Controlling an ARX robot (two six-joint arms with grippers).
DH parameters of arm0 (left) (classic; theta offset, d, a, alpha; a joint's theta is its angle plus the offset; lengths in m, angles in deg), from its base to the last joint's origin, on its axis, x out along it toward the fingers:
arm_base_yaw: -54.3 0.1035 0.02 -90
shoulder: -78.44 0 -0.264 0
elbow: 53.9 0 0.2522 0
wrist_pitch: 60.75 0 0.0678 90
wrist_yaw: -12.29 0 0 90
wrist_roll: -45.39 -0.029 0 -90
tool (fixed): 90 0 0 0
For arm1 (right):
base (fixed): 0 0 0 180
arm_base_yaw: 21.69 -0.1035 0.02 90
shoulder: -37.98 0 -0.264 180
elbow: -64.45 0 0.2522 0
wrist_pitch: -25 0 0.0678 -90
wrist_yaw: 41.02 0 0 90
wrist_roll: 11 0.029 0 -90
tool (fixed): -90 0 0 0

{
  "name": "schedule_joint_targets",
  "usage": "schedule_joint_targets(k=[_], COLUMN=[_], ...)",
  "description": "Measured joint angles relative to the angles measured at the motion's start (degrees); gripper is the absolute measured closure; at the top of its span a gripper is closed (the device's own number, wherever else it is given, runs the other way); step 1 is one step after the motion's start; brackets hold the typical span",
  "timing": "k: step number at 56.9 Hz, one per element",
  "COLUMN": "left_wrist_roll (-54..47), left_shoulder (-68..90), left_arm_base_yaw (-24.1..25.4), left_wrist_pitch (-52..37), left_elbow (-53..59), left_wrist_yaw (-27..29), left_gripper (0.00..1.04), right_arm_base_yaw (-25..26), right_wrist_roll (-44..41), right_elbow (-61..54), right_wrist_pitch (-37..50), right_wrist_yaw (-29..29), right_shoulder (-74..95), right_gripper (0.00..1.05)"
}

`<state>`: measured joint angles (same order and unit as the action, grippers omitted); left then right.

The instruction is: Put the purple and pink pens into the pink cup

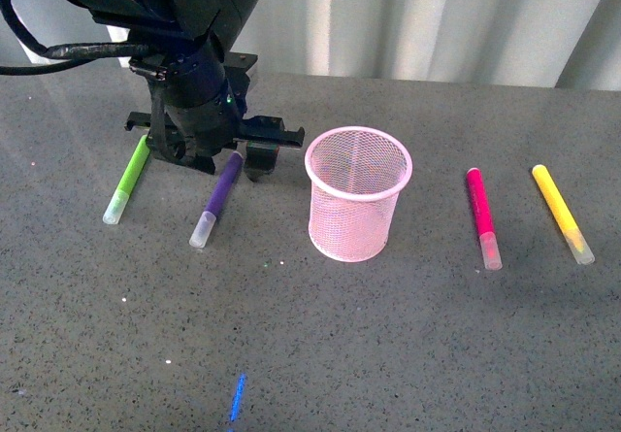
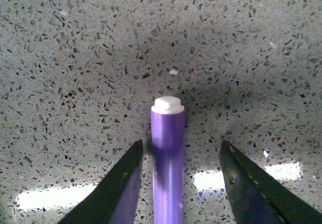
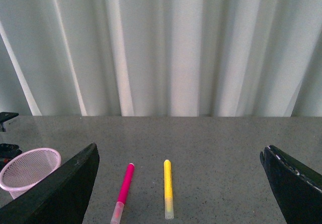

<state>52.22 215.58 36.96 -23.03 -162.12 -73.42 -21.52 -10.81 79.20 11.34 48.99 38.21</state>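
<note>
The purple pen [image 1: 219,197] lies on the grey table left of the pink mesh cup [image 1: 356,193], clear cap toward me. My left gripper [image 1: 215,156] is open and low over the pen's far end. In the left wrist view the purple pen [image 2: 167,158] lies between the two dark fingers [image 2: 121,189], closer to one, and neither finger grips it. The pink pen [image 1: 482,216] lies right of the cup, also in the right wrist view [image 3: 124,185]. My right gripper [image 3: 178,183] is open and empty, raised, out of the front view. The cup [image 3: 26,170] stands upright and empty.
A lime-green marker [image 1: 128,178] lies left of the purple pen, partly under my left arm. A yellow marker [image 1: 561,212] lies right of the pink pen, also in the right wrist view [image 3: 168,188]. A blue mark [image 1: 238,397] is on the table front. A curtain hangs behind the table.
</note>
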Motion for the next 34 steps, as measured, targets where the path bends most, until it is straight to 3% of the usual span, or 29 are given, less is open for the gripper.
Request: schedule_joint_targets(k=[7,12,34], left_wrist_roll=[0.7,1.3,3.9], left_shoulder=[0.1,0.2,-0.2], left_arm_base_yaw=[-0.4,-0.4,-0.2], left_wrist_pitch=[0.0,-0.1,-2.7], left_elbow=[-0.3,-0.4,0.5], left_wrist_yaw=[0.1,0.0,-1.1], left_gripper=[0.81,0.91,0.92], right_arm_base_yaw=[0.0,0.0,0.0], right_wrist_roll=[0.0,0.0,0.0], right_elbow=[0.0,0.0,0.0], right_wrist_pitch=[0.0,0.0,0.0], right_wrist_yaw=[0.0,0.0,0.0], right_shoulder=[0.0,0.0,0.0], right_gripper=[0.07,0.07,0.07])
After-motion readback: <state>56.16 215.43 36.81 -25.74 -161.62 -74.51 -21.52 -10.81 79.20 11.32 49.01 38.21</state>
